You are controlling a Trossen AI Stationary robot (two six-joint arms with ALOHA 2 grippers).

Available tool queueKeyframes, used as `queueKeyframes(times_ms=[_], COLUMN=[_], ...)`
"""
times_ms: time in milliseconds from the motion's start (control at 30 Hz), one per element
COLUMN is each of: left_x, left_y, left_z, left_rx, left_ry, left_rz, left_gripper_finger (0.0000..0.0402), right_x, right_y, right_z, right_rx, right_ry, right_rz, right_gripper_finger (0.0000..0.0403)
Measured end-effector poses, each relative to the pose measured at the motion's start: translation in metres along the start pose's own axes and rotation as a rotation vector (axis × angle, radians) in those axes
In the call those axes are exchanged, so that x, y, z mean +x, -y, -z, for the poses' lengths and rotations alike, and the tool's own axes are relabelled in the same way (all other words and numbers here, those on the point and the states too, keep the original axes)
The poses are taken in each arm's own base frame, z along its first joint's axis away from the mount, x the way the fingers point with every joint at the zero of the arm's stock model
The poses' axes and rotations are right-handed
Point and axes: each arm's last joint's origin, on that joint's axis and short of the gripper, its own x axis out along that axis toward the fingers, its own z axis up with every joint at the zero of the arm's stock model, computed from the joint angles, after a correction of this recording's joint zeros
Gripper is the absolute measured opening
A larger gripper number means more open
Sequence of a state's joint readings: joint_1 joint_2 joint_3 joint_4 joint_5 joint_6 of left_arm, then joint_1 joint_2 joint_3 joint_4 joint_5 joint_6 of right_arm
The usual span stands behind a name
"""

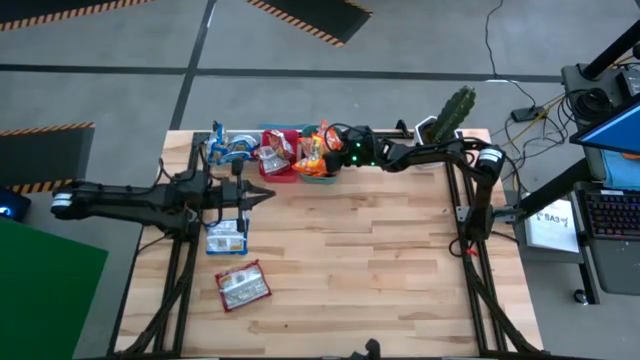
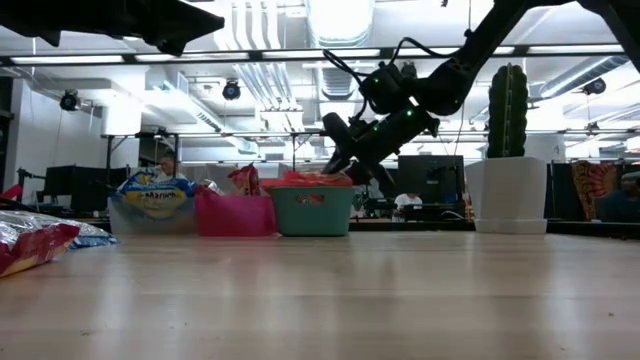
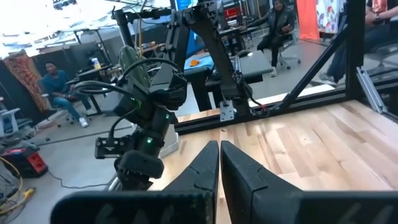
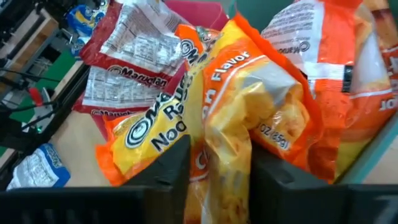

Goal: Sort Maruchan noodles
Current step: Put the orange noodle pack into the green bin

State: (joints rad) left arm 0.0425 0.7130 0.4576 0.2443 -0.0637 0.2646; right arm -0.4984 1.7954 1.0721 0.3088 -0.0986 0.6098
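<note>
An orange Maruchan packet [image 4: 249, 118] stands crumpled in the teal bin [image 1: 318, 172] at the table's far edge, on top of other orange packets [image 4: 339, 74] heaped there, and the right gripper [image 4: 217, 168] is right over it with a finger on each side of the wrapper; whether the fingers are pinching it or have let it go cannot be told. Next to the teal bin, the red bin [image 1: 278, 160] holds red packets [image 4: 134, 59], and the clear bin [image 1: 226, 148] farther along the same row holds blue packets [image 2: 152, 193]. Out on the wooden table [image 1: 380, 270], a blue packet [image 1: 225, 238] lies near the left arm, and a red packet [image 1: 243, 286] lies flat closer to the near edge. The left gripper [image 1: 268, 196] hangs above the table just in front of the bins, its fingers pressed together on nothing. A potted cactus [image 1: 450, 115] stands at the far right corner.
</note>
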Motion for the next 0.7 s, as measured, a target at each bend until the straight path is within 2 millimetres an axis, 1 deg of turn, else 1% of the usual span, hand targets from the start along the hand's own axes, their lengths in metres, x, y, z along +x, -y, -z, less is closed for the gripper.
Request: queueKeyframes(times_ms=[167, 333, 500, 600, 700], left_x=[0.0, 0.0, 0.0, 0.0, 0.0], left_y=[0.0, 0.0, 0.0, 0.0, 0.0], left_z=[0.0, 0.0, 0.0, 0.0, 0.0], left_rx=[-0.031, -0.056, -0.057, -0.057, -0.057], left_ry=[0.002, 0.001, 0.0, -0.001, -0.001], left_rz=[-0.001, -0.001, -0.008, -0.009, -0.008], left_gripper_finger=[0.0, 0.0, 0.0, 0.0, 0.0], right_x=[-0.004, -0.017, -0.033, -0.042, -0.047], right_y=[0.003, 0.006, 0.003, -0.003, -0.012], right_z=[-0.006, -0.017, -0.027, -0.034, -0.04], right_rx=[0.007, 0.009, -0.002, -0.011, -0.035], right_ry=[0.011, 0.011, 0.019, 0.058, 0.113], right_rz=[0.011, 0.039, 0.052, 0.047, 0.008], right_gripper_finger=[0.0164, 0.0199, 0.0204, 0.0198, 0.0187])
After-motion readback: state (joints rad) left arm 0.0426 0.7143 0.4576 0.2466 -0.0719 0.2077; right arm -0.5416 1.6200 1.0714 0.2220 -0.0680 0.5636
